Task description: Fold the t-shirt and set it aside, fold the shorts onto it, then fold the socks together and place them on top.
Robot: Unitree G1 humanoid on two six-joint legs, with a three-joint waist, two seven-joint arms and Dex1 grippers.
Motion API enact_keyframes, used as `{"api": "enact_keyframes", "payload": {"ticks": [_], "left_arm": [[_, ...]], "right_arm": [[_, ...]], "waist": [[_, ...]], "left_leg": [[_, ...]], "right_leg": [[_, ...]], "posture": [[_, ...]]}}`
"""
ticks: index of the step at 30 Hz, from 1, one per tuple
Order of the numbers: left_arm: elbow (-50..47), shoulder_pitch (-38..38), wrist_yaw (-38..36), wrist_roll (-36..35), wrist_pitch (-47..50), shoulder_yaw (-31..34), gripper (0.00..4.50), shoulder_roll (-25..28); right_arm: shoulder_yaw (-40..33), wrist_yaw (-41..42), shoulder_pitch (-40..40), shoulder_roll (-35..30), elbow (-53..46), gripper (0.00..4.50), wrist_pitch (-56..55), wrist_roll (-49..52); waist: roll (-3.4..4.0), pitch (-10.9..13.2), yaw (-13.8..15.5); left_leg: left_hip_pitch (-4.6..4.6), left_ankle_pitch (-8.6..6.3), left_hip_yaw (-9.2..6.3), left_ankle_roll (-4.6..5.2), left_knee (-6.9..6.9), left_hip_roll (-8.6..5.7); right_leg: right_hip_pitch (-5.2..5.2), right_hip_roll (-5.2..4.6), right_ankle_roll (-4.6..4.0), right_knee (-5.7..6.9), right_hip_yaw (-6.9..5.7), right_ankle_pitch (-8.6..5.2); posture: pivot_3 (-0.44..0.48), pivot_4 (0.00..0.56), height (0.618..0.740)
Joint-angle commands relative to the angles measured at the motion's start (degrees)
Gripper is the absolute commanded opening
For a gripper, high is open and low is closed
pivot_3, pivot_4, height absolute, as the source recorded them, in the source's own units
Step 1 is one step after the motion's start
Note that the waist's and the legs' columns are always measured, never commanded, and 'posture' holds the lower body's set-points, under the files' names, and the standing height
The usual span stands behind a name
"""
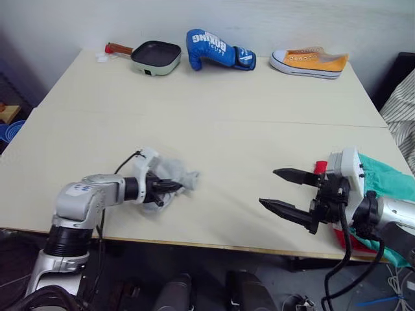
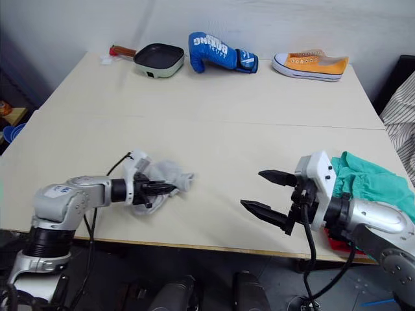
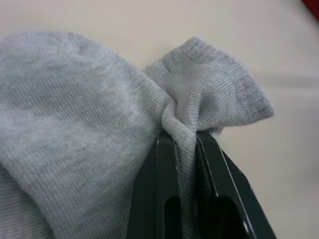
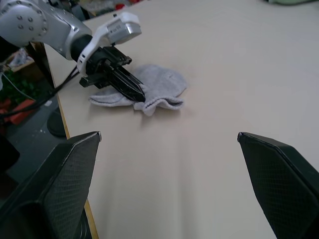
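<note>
Close-up, left tool (image 3: 185, 144) apparently pinches socks (image 3: 89, 124).

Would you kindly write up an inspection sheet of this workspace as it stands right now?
Surface: pale table, two boards joined by a seam.
Job's things: grey socks bunched near the front left edge; teal shorts on the red t-shirt at the right edge, behind the right arm.
Clutter: frying pan, blue boxing glove and orange sneaker along the far edge.
Grippers: left gripper shut on a pinch of sock fabric; right gripper open over bare table, holding nothing.
Cables: black cable at the left wrist; black cable looping under the right arm.
Surroundings: white wall behind; striped fabric at far right.
</note>
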Motion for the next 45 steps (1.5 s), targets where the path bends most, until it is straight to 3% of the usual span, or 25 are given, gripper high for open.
{"api": "enact_keyframes", "payload": {"ticks": [1, 7, 11, 15, 20, 25, 31, 34, 40, 45], "left_arm": [[-0.77, -3.93, -0.3, 1.01, -2.87, -5.83, 0.03, -3.46], [4.91, -9.52, 1.24, 8.11, -11.05, -14.92, 0.03, -9.26], [6.56, -10.86, 2.69, 9.26, -10.61, -15.71, 0.03, -12.44], [6.63, -10.93, 2.13, 9.31, -10.88, -15.81, 0.03, -13.5], [2.8, -10.47, -3.64, 3.78, -7.5, -12.54, 1.61, -11.3], [-0.66, -10.23, -8.4, -0.69, -6.41, -7.69, 3.28, -5.73], [-2.71, -6.86, -12.96, 0.54, -10.3, -5.56, 3.28, 5.26], [-4.51, -2.76, -13.54, 0.28, -10.18, -5.29, 3.28, 8.81], [-4.61, 1.42, -10.51, 0.15, -11.41, -4.65, 3.28, 6.47], [3.33, -5.78, -14.03, 3.25, -19.35, -6.28, 3.28, 4.75]], "right_arm": [[-2.51, 1.1, 2.13, -0.55, -1.59, 4.5, -1.94, -1.53], [-3.77, 0.34, 5.31, 0.77, -1.47, 4.5, -2.56, -2.3], [-4.29, -0.01, 7.72, 1.57, -1.61, 4.5, -2.71, -2.79], [-4.34, -0.97, 9.0, 2.13, -2.47, 4.5, -3.27, -3.44], [-3.78, -1.03, 9.23, 1.82, -1.85, 4.5, -4.31, -6.08], [-1.45, 0.69, 8.55, 1.01, -1.03, 4.5, -6.03, -10.32], [5.78, 3.36, 1.81, 0.2, 1.9, 4.5, -7.73, -15.62], [11.11, 3.83, -7.15, 1.57, 6.3, 4.5, -5.93, -15.9], [20.53, 1.35, -22.92, 7.36, 18.68, 4.5, 0.91, -18.3], [23.33, 6.14, -22.66, 6.71, 16.34, 4.5, -3.6, -21.68]], "waist": [[-0.01, 0.0, 0.21], [-0.03, 0.01, 0.09], [-0.04, 0.0, 0.05], [-0.59, 0.0, 0.99], [-0.6, 0.0, -0.67], [-0.6, 0.0, -1.25], [-0.6, 0.0, -1.62], [-0.61, 0.0, -1.65], [-0.66, 0.01, -1.26], [-0.67, 0.01, -0.24]], "left_leg": [[-0.01, 0.0, 0.0, 0.0, 0.0, 0.0], [-0.04, 0.0, -0.1, 0.01, 0.01, -0.04], [-0.04, 0.02, -0.08, -0.03, -0.01, -0.02], [0.42, -0.27, 3.2, -0.16, -0.01, 0.83], [0.98, -0.42, 3.07, -0.27, -0.09, 0.89], [0.92, -0.47, 2.75, -0.31, -0.08, 0.92], [0.92, -0.48, 2.62, -0.34, -0.07, 0.95], [0.9, -0.5, 2.55, -0.31, -0.03, 0.94], [0.78, -0.51, 2.29, -0.29, -0.02, 0.94], [0.45, -0.51, 1.94, -0.29, 0.0, 0.91]], "right_leg": [[0.01, 0.0, 0.0, -0.02, 0.0, 0.0], [0.01, 0.02, 0.0, -0.08, -0.01, 0.0], [0.0, 0.05, 0.01, -0.06, 0.0, 0.0], [-1.55, 0.42, -0.23, 0.91, 1.57, -0.1], [-0.9, 0.68, -0.21, 0.97, 1.83, -0.09], [-0.82, 0.68, -0.21, 0.9, 1.56, -0.1], [-0.8, 0.68, -0.26, 0.89, 1.44, -0.12], [-0.75, 0.66, -0.27, 0.82, 1.37, -0.12], [-0.74, 0.54, -0.39, 0.78, 1.02, -0.19], [-0.81, 0.48, -0.44, 0.8, 0.66, -0.22]], "posture": [[0.0, 0.15, 0.74], [0.0, 0.15, 0.74], [0.0, 0.15, 0.74], [0.0, 0.15, 0.74], [0.0, 0.15, 0.74], [0.0, 0.15, 0.74], [0.0, 0.15, 0.74], [0.0, 0.15, 0.74], [0.0, 0.15, 0.74], [0.0, 0.15, 0.74]]}}
